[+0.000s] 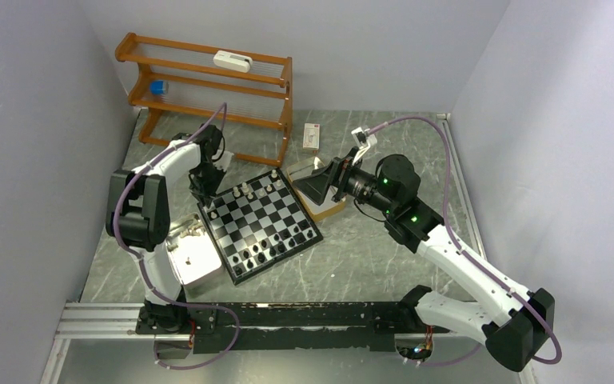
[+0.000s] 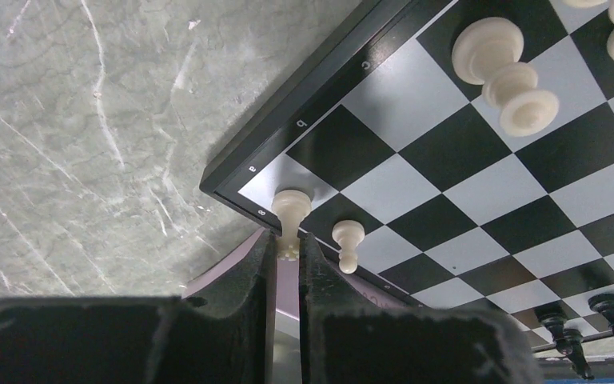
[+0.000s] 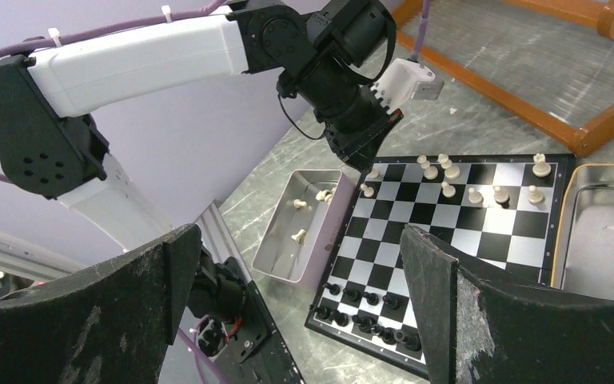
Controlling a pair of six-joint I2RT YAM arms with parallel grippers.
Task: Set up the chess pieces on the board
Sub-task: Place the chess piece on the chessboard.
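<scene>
The left gripper (image 2: 288, 248) pinches a white chess piece (image 2: 291, 206) between its tips, at a corner of the board (image 2: 464, 184). The right gripper (image 3: 300, 248) gapes empty.

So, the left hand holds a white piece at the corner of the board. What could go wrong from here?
1. The left hand is shut on a cream-white piece at the corner square of the board. If the piece tips on release, it may fall off the edge right beside it.
2. A white pawn stands close beside that hand. Opening the hand or lifting it away could knock the pawn over.
</scene>
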